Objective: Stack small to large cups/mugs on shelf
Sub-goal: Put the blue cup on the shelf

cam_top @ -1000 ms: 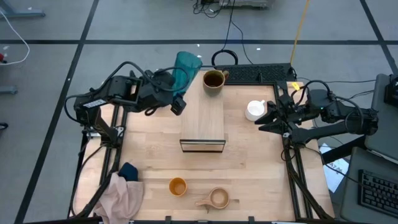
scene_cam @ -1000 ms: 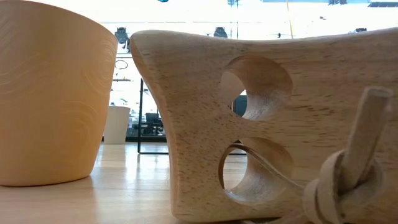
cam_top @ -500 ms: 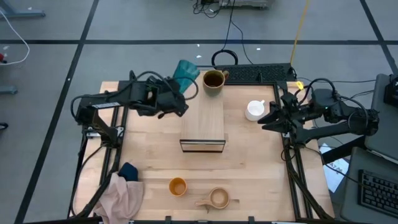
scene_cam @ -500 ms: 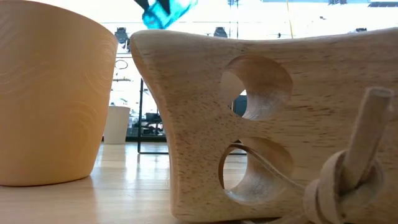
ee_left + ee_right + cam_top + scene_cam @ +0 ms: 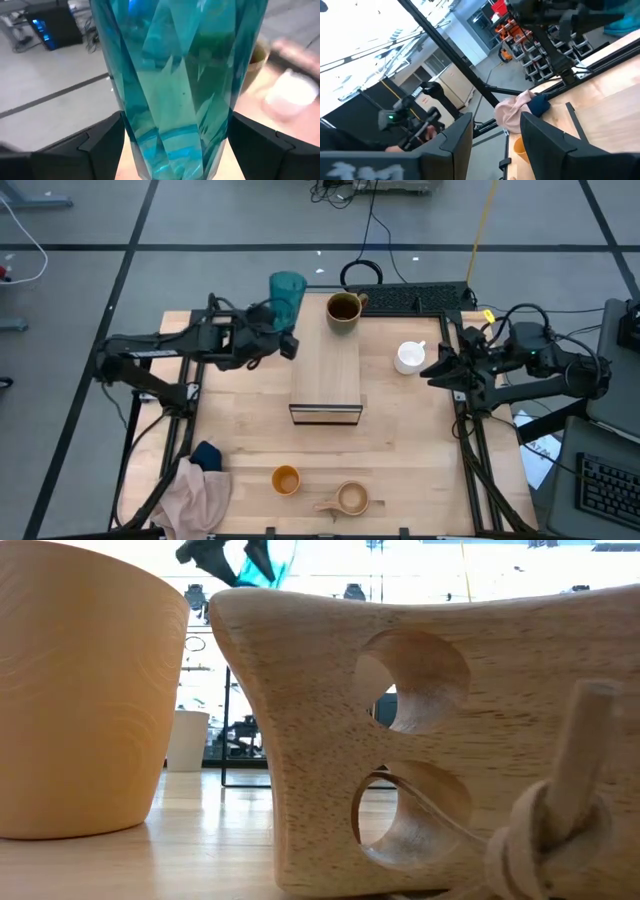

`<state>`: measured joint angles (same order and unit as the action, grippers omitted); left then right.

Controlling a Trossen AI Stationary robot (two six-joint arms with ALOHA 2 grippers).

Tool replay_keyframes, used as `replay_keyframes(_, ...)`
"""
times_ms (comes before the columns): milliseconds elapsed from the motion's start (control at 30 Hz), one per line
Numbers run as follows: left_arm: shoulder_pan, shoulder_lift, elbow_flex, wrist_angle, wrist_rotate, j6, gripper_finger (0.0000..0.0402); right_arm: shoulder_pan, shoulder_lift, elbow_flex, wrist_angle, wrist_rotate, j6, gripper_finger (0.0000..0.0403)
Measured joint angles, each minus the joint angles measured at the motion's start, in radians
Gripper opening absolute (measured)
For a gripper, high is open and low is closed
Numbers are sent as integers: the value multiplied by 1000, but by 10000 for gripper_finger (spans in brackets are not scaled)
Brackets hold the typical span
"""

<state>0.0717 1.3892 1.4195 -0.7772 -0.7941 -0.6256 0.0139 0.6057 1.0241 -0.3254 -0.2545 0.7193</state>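
Note:
My left gripper (image 5: 284, 340) is shut on the tall translucent teal tumbler (image 5: 287, 290), left of the far end of the light-wood shelf (image 5: 326, 375). The tumbler fills the left wrist view (image 5: 175, 75) and shows at the top of the low view (image 5: 262, 562). The dark olive-brown mug (image 5: 343, 310) stands on the shelf's far end. The white mug (image 5: 410, 357) stands on the table to the shelf's right. My right gripper (image 5: 437, 368) is open and empty just right of it. The small orange cup (image 5: 286, 479) and the tan wooden handled cup (image 5: 350, 499) stand near the front edge. The small beige cup shows in the low view, behind the orange cup. My left gripper pinches the tumbler's lower part (image 5: 131, 145) between its two fingers (image 5: 100, 145), one on each side. The fingers come about level from the table's left and near side. The tumbler stands nearly upright, mouth up, lifted clear of the table.
A pink cloth with a dark blue piece (image 5: 200, 485) lies at the front left corner. A dark keyboard (image 5: 420, 298) lies along the far edge, right of the olive mug. In the low view the wooden cup's handle (image 5: 430, 730) and a cup (image 5: 80, 690) stand close to the camera.
My left gripper has turned the teal tumbler from tilted, mouth toward the far right, to nearly upright. It has carried it a little toward the table's left edge and down, so that it has come into the top of the low view.

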Motion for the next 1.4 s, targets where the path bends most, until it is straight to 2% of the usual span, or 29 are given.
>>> replay_keyframes(133, 33, -39, -169, 243, 61, 61, 308, 0, -4, 0, 7, 14, 23, 157)
replay_keyframes(267, 65, -61, -279, 502, 140, 128, 308, 0, -3, 0, 28, 27, 44, 157)
replay_keyframes(500, 128, -60, -372, 608, 255, 200, 308, 0, -3, 0, 71, 104, 77, 157)
replay_keyframes(700, 183, -57, -483, 823, 353, 248, 308, 0, 9, 0, 67, 156, 111, 157)
replay_keyframes(1100, 292, -28, -567, 954, 529, 334, 308, 0, 72, 0, 82, 241, 107, 157)
replay_keyframes(1233, 327, 11, -569, 986, 611, 359, 308, 0, 104, 0, 148, 262, 124, 157)
replay_keyframes(1400, 349, 51, -571, 1011, 664, 384, 308, 1, 144, 0, 223, 280, 137, 157)
